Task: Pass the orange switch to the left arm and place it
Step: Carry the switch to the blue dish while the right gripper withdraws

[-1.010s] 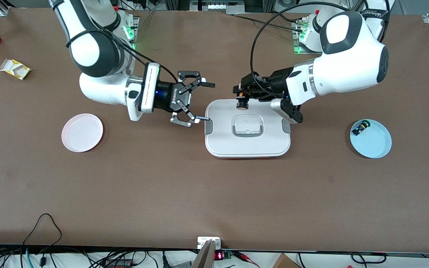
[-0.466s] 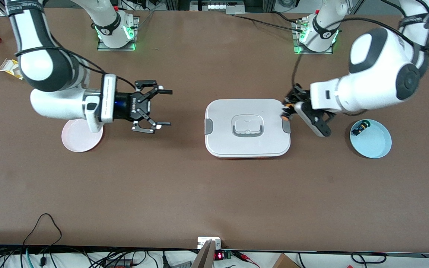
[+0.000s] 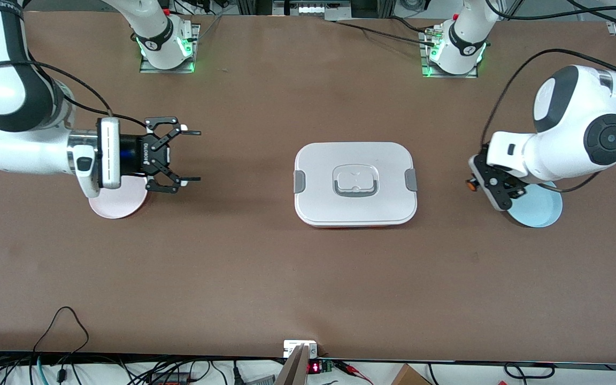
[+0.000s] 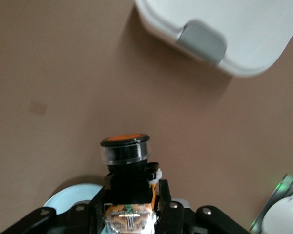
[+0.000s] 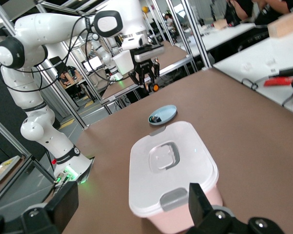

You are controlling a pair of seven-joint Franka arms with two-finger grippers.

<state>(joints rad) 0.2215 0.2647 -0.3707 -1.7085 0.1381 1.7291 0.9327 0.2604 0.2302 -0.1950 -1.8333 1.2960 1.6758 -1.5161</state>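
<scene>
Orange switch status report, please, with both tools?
Left tool shut on orange switch, beside blue plate. Right tool open, by pink plate. Box between them.

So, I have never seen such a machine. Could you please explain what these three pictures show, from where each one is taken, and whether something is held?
These are two white robot arms at a brown table, each ending in a two-finger gripper. The front view comes from a high camera facing the robots. The two other pictures come from small cameras on the arms' wrists.

On the table lies the box, white with grey clips, in the middle. A blue plate lies toward the left arm's end with a small dark thing on it, and a pink plate toward the right arm's end.

The left gripper is shut on the orange switch, a small black button with an orange cap, in the air beside the blue plate. The right gripper is open and holds nothing, above the table beside the pink plate.
</scene>
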